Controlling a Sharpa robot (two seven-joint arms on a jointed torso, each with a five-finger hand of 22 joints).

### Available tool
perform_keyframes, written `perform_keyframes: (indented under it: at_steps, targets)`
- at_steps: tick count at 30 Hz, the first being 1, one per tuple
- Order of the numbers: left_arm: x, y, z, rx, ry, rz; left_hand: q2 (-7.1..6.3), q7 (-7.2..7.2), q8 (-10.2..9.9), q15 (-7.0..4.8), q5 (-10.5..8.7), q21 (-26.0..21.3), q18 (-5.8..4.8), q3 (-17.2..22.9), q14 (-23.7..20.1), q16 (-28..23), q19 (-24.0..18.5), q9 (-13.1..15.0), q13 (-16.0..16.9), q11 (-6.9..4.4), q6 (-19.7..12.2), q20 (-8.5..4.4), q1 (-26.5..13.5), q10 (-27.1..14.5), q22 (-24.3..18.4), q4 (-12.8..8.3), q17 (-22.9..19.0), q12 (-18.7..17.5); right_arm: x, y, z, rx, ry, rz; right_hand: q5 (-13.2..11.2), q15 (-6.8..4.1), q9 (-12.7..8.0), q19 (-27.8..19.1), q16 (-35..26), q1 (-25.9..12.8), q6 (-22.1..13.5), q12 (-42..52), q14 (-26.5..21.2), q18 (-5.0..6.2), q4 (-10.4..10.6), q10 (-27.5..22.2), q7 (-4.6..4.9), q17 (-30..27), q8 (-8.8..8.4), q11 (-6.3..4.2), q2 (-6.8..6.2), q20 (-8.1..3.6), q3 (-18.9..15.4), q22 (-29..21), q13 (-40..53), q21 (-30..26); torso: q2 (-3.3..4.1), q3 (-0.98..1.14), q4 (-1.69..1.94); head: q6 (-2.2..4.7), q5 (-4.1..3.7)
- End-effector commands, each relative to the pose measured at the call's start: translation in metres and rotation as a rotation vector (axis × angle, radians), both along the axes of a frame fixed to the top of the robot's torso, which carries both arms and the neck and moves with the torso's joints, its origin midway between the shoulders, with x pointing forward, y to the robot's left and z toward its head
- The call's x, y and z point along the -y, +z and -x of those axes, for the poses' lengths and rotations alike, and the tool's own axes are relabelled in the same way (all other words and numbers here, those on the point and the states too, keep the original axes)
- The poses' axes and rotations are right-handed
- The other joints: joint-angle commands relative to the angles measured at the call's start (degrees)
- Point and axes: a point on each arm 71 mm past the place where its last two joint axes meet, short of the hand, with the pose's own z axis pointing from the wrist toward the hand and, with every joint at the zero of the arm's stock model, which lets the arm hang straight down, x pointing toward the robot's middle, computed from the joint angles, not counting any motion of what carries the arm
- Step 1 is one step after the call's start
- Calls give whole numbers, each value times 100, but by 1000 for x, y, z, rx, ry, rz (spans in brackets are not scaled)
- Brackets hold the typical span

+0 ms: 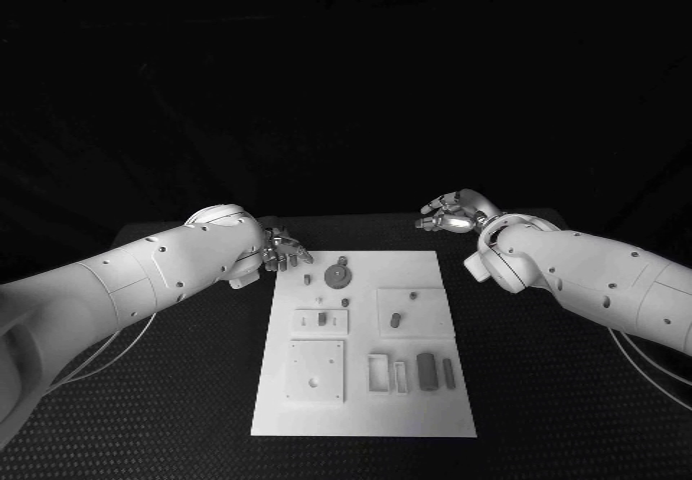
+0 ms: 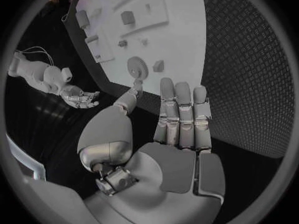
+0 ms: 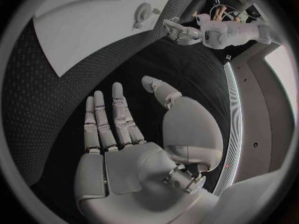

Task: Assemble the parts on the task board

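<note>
The white board (image 1: pixel 366 345) lies in the middle of the black table (image 1: pixel 548 400), its long sides running away from the robot, with bare table on either side and beyond its far edge. The left hand (image 1: pixel 284 251) hangs just off the far left corner of the board, fingers close together and partly curled, holding nothing. The right hand (image 1: pixel 454 215) sits off the far right corner — well apart from the board — empty too, fingers loosely spread. On the board lie small grey parts: a gear (image 1: pixel 338 275) near the far edge, pegs, and raised white blocks (image 1: pixel 316 370) with slots toward the near end.
</note>
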Motion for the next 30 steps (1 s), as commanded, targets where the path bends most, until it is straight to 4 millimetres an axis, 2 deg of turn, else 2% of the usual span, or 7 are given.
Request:
perform_keyframes:
  at_steps: [1, 4, 11, 13, 16, 22, 30]
  targets:
    - [3, -2, -1, -20, -36, -19, -11, 18, -7, 20, 12, -34, -45, -11, 15, -22, 36, -9, -4, -1, -42, -430, -47, 31, 12, 55, 1, -23, -2, 1, 1, 7, 14, 5, 15, 4, -9, -40, 19, -35, 54, 18, -56, -100, -13, -950, 158, -9, 20, 552, -17, 4, -16, 6, -8, -28, 40, -6, -25, 8, -2]
    - [2, -3, -1, -29, -37, -21, 16, 19, -4, 21, 3, -42, -44, -28, 10, -20, 32, -15, -3, 0, -46, -429, -62, 29, 19, 70, 3, -24, -1, 1, 1, 8, 14, 4, 14, 4, -9, -41, 19, -36, 54, 18, -56, -100, -13, -950, 159, -10, 20, 552, -18, 4, -16, 6, -8, -28, 61, -5, -38, 8, 7]
    - [3, -6, -3, -44, -37, -25, 103, 34, -35, 27, 9, -64, -45, -67, -13, -21, 12, -48, 0, 14, -95, -423, -79, 19, 36, 79, 7, -29, 0, 1, 2, 9, 11, 5, 13, 5, -10, -42, 20, -36, 54, 19, -57, -101, -12, -951, 159, -11, 21, 553, -20, 4, -16, 6, -8, -27, 77, 6, -40, 14, 25]
    - [4, -8, -2, -53, -44, -22, 119, 41, -56, 30, 10, -72, -44, -81, -20, -19, 4, -66, 1, 20, -107, -420, -84, 17, 43, 77, 9, -30, 0, 1, 2, 10, 11, 5, 13, 5, -10, -43, 20, -36, 54, 19, -57, -101, -12, -951, 159, -11, 21, 553, -19, 4, -15, 6, -8, -27, 76, 5, -36, 6, 28]
    - [9, -11, -1, -68, -53, -14, 166, 41, -64, 34, 8, -85, -44, -105, -31, -15, -6, -84, 3, 23, -73, -414, -112, 17, 54, 94, 12, -31, -1, 1, 2, 10, 12, 4, 13, 5, -10, -43, 20, -35, 54, 19, -58, -101, -12, -951, 159, -12, 21, 553, -20, 4, -15, 6, -8, -27, 73, -9, -38, -2, 22]
    - [12, -15, 0, -83, -59, -14, 203, 43, -90, 38, -4, -101, -44, -143, -44, -12, -15, -114, 5, 25, -58, -409, -168, 14, 69, 126, 17, -34, -3, 1, 1, 12, 14, 6, 10, 5, -11, -45, 23, -15, 54, 20, -59, -99, -22, -951, 158, -15, 23, 552, -17, 2, -5, 7, -7, -25, 72, -5, -50, 4, 30]
    - [11, -17, 0, -104, -64, -25, 274, 47, -136, 40, -1, -130, -44, -176, -62, -7, -24, -159, 6, 28, -56, -408, -239, 1, 89, 180, 21, -43, -3, 1, 1, 11, 14, 7, 8, 5, -11, -46, 24, -13, 54, 21, -59, -99, -22, -951, 158, -16, 24, 553, -16, 3, -3, 7, -6, -25, 69, -8, -38, -8, 27]
